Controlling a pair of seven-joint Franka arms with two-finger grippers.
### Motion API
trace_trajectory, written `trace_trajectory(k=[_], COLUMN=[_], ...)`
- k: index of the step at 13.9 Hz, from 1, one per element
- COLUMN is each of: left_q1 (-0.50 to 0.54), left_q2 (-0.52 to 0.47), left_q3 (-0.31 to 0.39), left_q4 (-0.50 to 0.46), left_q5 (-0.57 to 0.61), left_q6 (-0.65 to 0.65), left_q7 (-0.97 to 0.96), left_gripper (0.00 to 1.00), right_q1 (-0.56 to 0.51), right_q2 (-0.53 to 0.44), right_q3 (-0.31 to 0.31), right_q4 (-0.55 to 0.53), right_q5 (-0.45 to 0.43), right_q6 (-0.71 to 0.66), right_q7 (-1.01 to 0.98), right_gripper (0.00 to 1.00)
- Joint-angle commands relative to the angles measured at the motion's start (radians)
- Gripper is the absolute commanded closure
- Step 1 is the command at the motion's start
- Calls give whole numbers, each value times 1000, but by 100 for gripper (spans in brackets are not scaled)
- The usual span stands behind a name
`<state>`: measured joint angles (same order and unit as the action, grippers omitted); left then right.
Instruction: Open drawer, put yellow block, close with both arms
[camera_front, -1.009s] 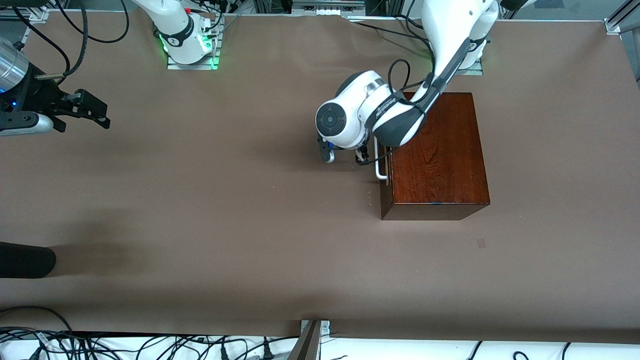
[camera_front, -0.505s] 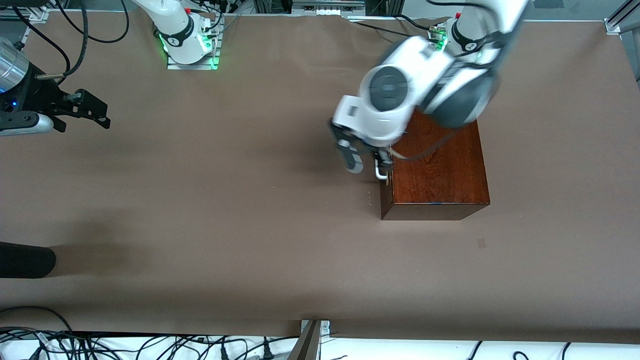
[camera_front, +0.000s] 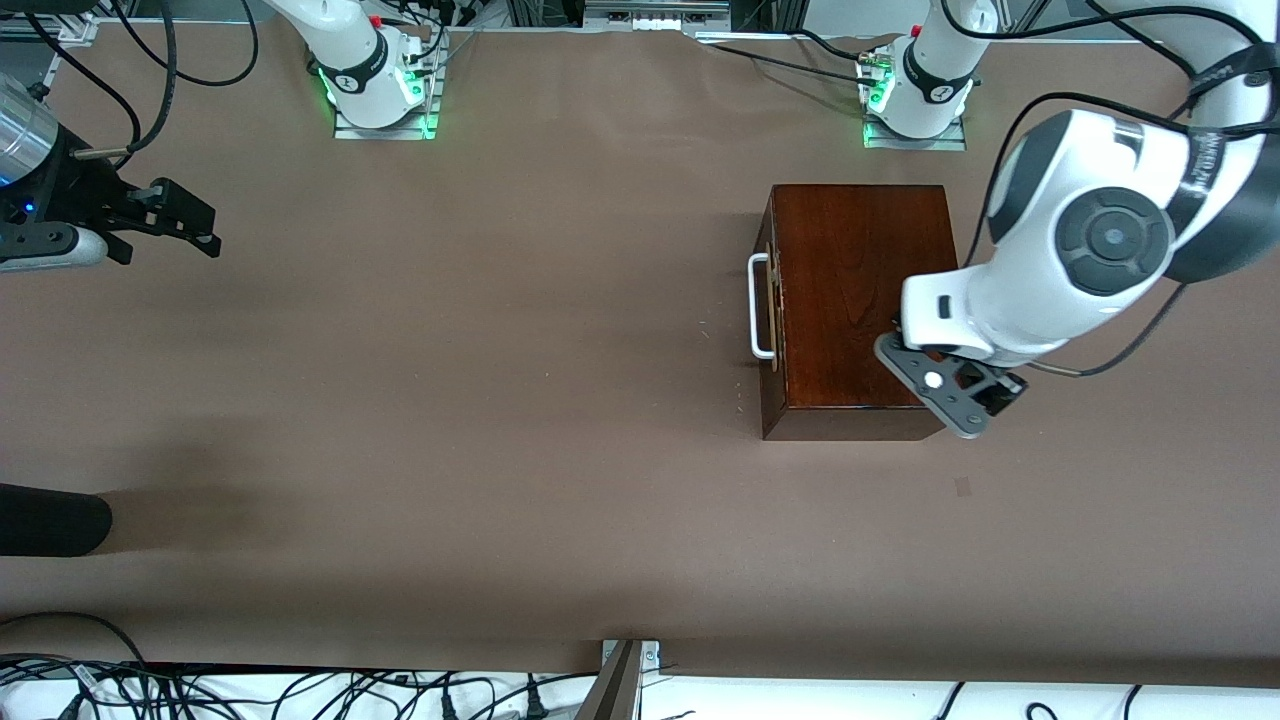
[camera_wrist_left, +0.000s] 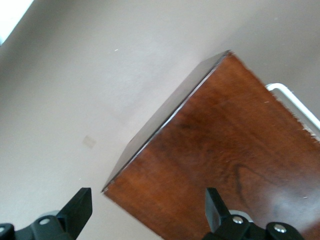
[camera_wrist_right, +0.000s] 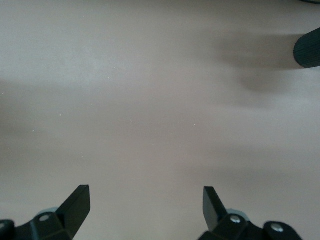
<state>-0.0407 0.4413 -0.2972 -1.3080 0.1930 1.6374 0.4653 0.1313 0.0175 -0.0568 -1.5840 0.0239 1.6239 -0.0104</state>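
The dark reddish-brown wooden box (camera_front: 865, 300) stands on the table toward the left arm's end. Its drawer front with the white loop handle (camera_front: 760, 305) faces the right arm's end and sits flush with the box. My left gripper (camera_front: 965, 400) is open and empty above the box's corner nearest the front camera, away from the handle. In the left wrist view the open left gripper (camera_wrist_left: 146, 195) straddles that corner of the box (camera_wrist_left: 225, 150). My right gripper (camera_front: 212, 232) is open and empty, waiting at the right arm's end of the table (camera_wrist_right: 145, 192). The yellow block is out of view.
A black rounded object (camera_front: 50, 520) lies at the table's edge at the right arm's end, also in the right wrist view (camera_wrist_right: 307, 47). A small pale patch (camera_front: 962, 487) marks the cloth nearer the front camera than the box. Cables run along the near edge.
My left arm has lifted away from the drawer handle and swung across the box's top toward its own end of the table. The right arm has not moved.
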Motion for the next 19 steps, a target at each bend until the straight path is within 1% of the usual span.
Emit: trace_trajectory(k=[1,2,3,4,5,6,7,8,9,11,12,13,15,17,19], left_q1=[16,18,28,42,45,44,44,51,74,100,105,107,72,55,18], left_q2=[-3,-3,-3,-3,-31,-83,-140,-209,-269,-428,-490,-509,-498,-492,-483], left_q3=[27,44,46,49,56,76,93,121,141,144,145,151,210,233,305], left_q4=[44,85,119,131,115,78,12,-64,-139,-316,-385,-401,-386,-379,-375], left_q5=[11,5,-4,-35,-53,-66,-92,-127,-157,-170,-170,-170,-173,-184,-213], left_q6=[-40,-101,-153,-177,-177,-176,-160,-118,-78,14,51,55,45,24,21], left_q7=[-92,-175,-262,-346,-417,-480,-546,-598,-611,-628,-642,-639,-631,-629,-620], left_gripper=[0,0,0,0,0,0,0,0,0,0,0,0,0,0,0], right_q1=[4,4,4,4,4,4,4,4,4,4,4,4,4,4,4], right_q2=[-10,-10,-10,-10,-10,-11,-10,-11,-11,-10,-11,-11,-11,-11,-11], right_q3=[-1,-1,-1,-1,-1,-1,-1,-1,-1,-1,-1,-1,-1,-2,-1], right_q4=[4,4,4,4,2,4,4,4,4,4,4,4,4,4,4], right_q5=[-13,-13,-13,-13,-13,-13,-13,-13,-13,-13,-13,-13,-13,-13,-13], right_q6=[-12,-12,-12,-12,-12,-12,-12,-12,-12,-12,-12,-12,-12,-12,-12], right_q7=[-10,-10,-10,-10,-10,-10,-10,-11,-11,-11,-10,-11,-11,-10,-10], right_gripper=[0,0,0,0,0,0,0,0,0,0,0,0,0,0,0])
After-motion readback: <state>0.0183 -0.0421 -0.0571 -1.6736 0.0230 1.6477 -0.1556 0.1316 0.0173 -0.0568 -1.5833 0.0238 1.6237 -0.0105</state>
